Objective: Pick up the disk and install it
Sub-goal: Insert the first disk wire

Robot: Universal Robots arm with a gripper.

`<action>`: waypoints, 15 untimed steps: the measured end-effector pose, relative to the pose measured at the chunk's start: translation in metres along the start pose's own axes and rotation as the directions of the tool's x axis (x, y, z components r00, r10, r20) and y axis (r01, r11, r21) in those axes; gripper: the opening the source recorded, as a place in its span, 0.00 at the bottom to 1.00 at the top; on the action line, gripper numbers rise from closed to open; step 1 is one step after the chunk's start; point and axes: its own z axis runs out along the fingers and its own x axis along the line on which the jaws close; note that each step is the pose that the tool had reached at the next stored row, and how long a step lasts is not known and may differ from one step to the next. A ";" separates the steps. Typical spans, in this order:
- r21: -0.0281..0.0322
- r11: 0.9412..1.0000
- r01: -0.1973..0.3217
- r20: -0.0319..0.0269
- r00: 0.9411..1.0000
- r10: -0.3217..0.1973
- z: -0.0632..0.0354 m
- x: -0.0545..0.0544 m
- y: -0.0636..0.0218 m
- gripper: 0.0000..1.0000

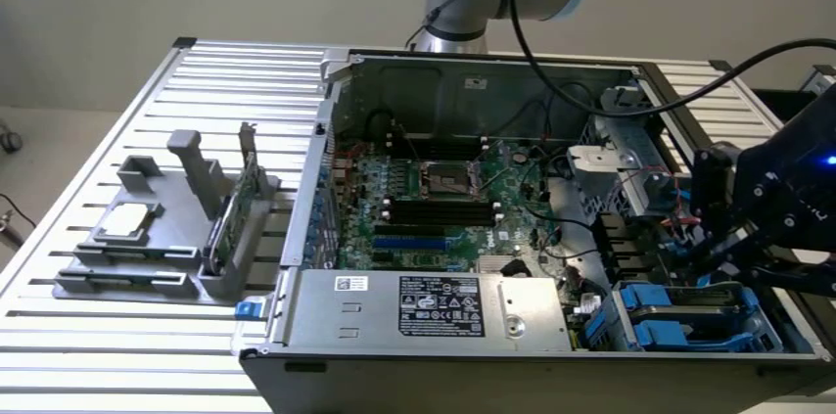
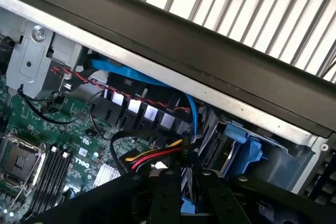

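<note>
**A:** Where is the disk?

**B:** The disk lies low in the drive bay, in the corner of the open computer case on the exterior view's right. It looks set in the bay, not carried. The gripper hangs just above it.

**A:** Is the gripper clamped on it?

**B:** I cannot tell whether it is apart, together or gripping.

**A:** How would you do this well?

**B:** I judge this to be the stage of plugging in the disk's cable. Keep the plug square to its socket and push straight in. Stay clear of the blue cable, and mind the red-and-yellow wires, which run to the gripper's fingertips.

**A:** And its looks?

**B:** In the wrist view the disk shows bright blue plastic rails with grey between them. I cannot make out a label.

**A:** Around it?

**B:** The green motherboard lies beside the bay. A grey fixture stands well apart on the slatted table.
</note>
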 end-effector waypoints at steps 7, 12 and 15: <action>0.017 0.998 -0.063 -0.007 0.998 0.063 -0.0007 0.000 0.0000 0.18; 0.031 0.994 -0.103 0.005 0.995 0.103 -0.0008 -0.001 -0.0001 0.18; 0.036 0.991 -0.125 0.016 0.992 0.124 -0.0009 -0.001 0.0000 0.18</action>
